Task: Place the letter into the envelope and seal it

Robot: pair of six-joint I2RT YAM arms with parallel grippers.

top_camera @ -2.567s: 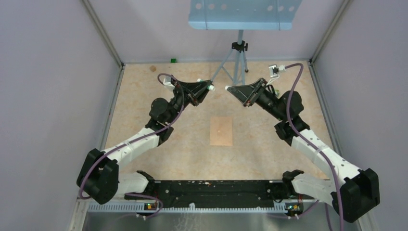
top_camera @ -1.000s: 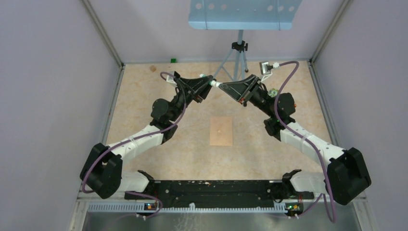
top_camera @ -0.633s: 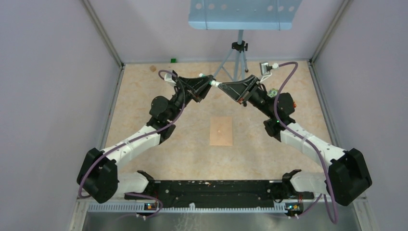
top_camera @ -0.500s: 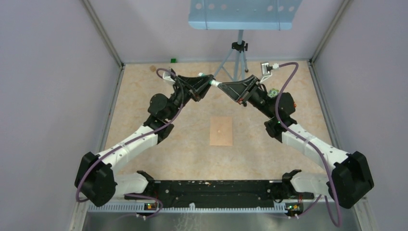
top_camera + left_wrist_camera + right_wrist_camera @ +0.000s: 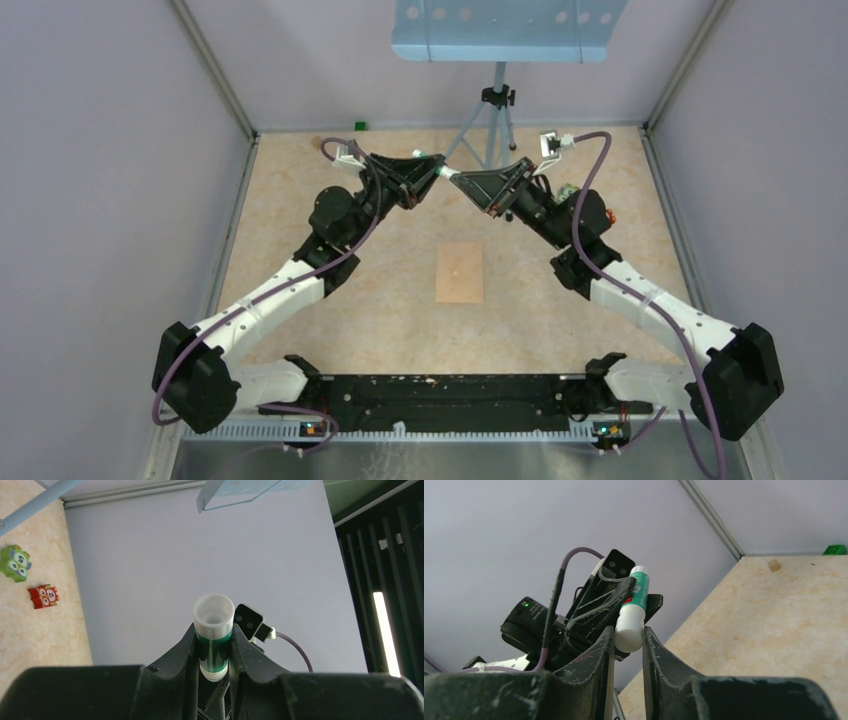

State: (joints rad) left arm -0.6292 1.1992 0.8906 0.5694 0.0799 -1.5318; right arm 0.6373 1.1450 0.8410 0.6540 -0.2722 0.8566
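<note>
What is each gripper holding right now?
Left gripper: closed on the glue stick's green body.
Right gripper: closed on its white end.

both arms stretched forward and angled inward, elbows out, wrists raised, left gripper (image 5: pixel 214 632) and right gripper (image 5: pixel 628 631) meeting tip to tip, each clamped on the glue stick (image 5: pixel 636 594)

Bright, even, diffuse light throughout, with faint soft shadows and no glare.
</note>
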